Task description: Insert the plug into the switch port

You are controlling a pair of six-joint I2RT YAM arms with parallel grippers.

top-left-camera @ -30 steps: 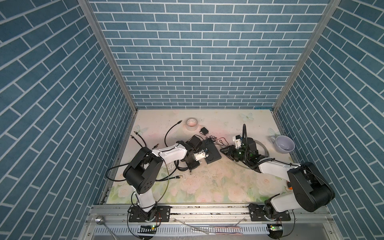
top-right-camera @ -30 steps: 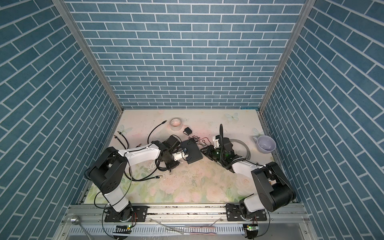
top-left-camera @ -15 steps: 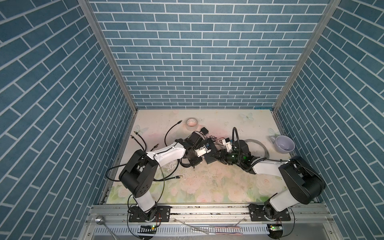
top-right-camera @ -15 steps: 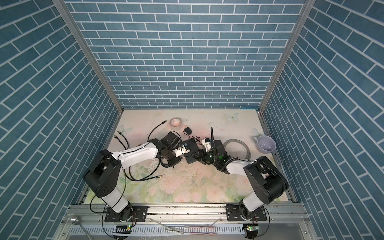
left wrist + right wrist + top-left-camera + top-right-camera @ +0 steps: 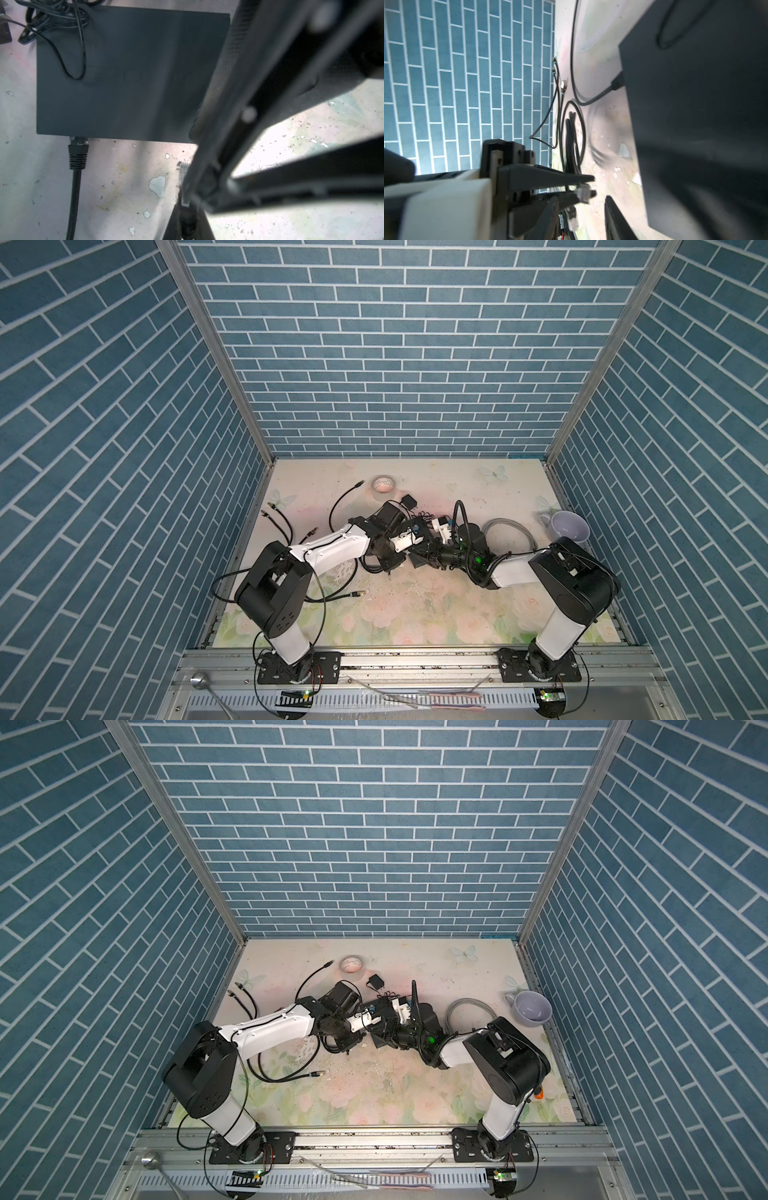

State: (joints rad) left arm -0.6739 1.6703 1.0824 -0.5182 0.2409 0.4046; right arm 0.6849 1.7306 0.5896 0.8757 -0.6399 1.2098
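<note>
1. Left wrist view: I am lining up the insertion. My left gripper [image 5: 186,207] pinches the clear plastic plug [image 5: 184,176], just short of the flat matte-black switch box's [image 5: 124,72] socket edge, where one black cable [image 5: 77,153] is seated. Next, I judge: match a free port, then push straight.
2. Right wrist view: my right gripper [image 5: 581,207] hovers near the plug, fingers apart and holding nothing I can see.
3. Both top views: both arms stretch low, meeting mid-table.

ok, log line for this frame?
phase: pre-insert | left gripper: shut on plug | plug: short of switch edge | right gripper: by switch, grip unclear | black cable: plugged in
</note>
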